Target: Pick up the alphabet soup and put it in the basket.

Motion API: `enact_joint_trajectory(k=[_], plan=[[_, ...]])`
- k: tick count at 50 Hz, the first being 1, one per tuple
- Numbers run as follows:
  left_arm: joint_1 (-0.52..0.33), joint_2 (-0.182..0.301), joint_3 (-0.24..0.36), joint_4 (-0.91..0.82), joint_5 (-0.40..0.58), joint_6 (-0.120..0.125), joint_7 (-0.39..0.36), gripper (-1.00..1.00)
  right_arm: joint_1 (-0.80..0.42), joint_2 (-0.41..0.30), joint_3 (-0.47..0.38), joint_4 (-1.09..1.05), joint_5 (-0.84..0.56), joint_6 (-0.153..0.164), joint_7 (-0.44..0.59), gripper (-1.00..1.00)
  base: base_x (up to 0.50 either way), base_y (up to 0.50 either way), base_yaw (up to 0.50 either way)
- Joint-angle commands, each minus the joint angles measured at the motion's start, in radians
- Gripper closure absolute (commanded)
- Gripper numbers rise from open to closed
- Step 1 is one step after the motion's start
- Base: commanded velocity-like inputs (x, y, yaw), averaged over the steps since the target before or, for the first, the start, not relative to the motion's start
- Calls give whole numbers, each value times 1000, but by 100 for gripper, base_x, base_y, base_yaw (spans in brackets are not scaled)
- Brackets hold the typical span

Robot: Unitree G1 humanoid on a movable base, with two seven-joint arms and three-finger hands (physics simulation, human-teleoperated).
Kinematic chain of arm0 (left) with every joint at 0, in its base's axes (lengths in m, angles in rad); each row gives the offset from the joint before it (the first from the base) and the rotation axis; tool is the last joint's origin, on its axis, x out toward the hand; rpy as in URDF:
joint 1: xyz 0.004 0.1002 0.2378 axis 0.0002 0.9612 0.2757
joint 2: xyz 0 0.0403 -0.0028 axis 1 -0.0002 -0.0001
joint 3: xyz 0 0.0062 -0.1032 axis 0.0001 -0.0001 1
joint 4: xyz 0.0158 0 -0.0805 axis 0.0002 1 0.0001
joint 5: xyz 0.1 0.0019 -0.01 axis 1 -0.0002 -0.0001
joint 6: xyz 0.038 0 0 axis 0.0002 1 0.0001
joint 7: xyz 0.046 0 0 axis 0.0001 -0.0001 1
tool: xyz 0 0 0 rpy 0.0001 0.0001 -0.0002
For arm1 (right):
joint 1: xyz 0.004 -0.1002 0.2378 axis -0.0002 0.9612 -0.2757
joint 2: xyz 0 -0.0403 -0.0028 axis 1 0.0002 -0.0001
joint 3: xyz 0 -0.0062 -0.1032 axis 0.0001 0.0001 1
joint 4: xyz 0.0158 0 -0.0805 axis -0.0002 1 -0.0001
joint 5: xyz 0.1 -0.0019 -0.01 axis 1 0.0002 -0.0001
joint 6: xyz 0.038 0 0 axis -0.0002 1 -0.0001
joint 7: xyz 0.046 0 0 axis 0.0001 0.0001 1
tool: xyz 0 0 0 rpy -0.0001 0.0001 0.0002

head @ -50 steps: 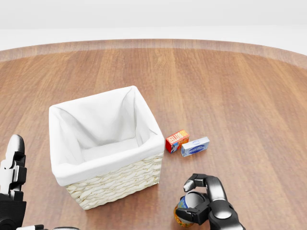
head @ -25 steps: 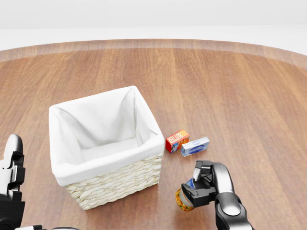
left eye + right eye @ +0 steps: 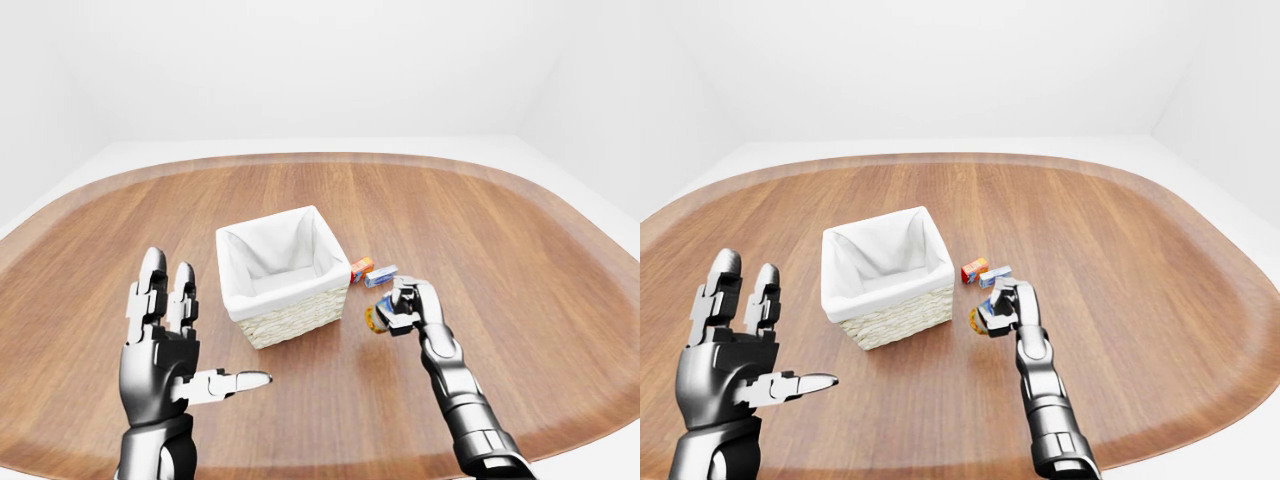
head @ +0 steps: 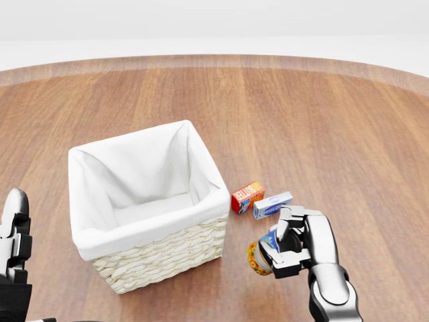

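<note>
The alphabet soup can (image 4: 258, 257), orange-rimmed with a blue label, lies on its side in my right hand (image 4: 285, 249), whose fingers close round it above the wood. It hangs just right of the wicker basket (image 4: 164, 251) with its white cloth lining, lower than the basket's rim. My left hand (image 3: 185, 350) stands open with fingers spread, far to the left of the basket and holding nothing.
A small red box (image 4: 247, 197) and a white-and-blue box (image 4: 272, 205) lie on the round wooden table (image 4: 322, 127) just right of the basket, above my right hand in the head view. White floor surrounds the table.
My right hand has risen from the table with the can, moving up and slightly right in the head view. The left hand stayed almost still at the lower left edge.
</note>
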Motion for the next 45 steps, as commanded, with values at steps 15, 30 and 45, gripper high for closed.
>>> enact_joint_trajectory(k=[15,30,45], plan=[[11,-3,1,-6,-3,0,-7,-100,57,5,-6,-313,-4,66,-11,100,0,0,0],[13,-7,13,-19,-13,0,-17,-100,29,-1,-15,-473,-16,175,-18,100,0,0,0],[0,-7,16,-8,-12,0,-18,-100,-28,-4,-15,-559,-15,175,-24,100,0,0,0]])
